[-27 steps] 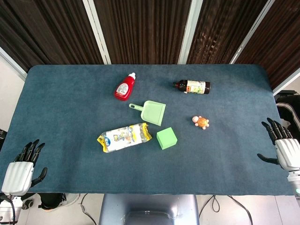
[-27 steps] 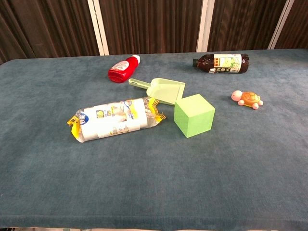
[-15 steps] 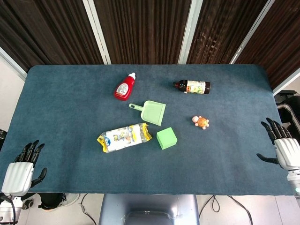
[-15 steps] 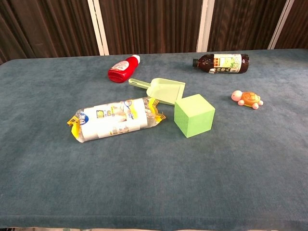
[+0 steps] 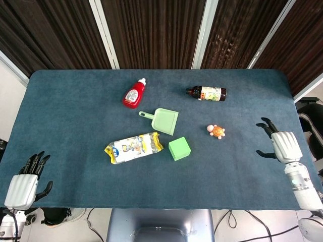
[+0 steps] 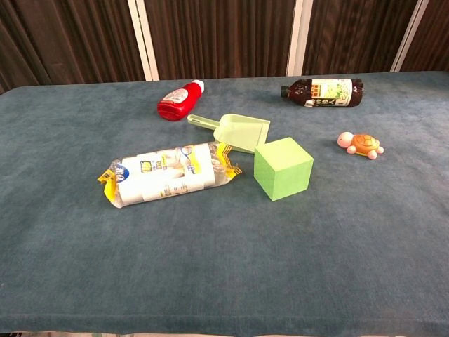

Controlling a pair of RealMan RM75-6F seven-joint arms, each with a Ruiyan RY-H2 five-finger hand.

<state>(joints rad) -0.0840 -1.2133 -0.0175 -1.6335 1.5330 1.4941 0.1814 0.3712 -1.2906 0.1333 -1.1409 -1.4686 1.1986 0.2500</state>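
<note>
My right hand [image 5: 280, 144] hovers over the table's right edge, fingers spread, holding nothing; the toy turtle [image 5: 216, 131] [image 6: 360, 144] lies nearest, well to its left. My left hand [image 5: 24, 184] hangs off the front left corner, fingers apart and empty. On the blue table [image 5: 75, 126] lie a snack packet [image 5: 133, 147] [image 6: 170, 173], a green cube [image 5: 179, 148] [image 6: 283, 168], a green scoop [image 5: 161, 120] [image 6: 235, 130], a red bottle [image 5: 133, 94] [image 6: 179, 100] and a dark bottle [image 5: 207, 93] [image 6: 324, 93]. Neither hand shows in the chest view.
Dark curtains with white posts [image 5: 203, 33] stand behind the table. A grey base [image 5: 159, 224] sits below the front edge. Dark equipment [image 5: 309, 108] stands past the right edge.
My right hand has moved up and leftward, from off the right edge to over the table's edge. My left hand has barely shifted. The objects lie as before.
</note>
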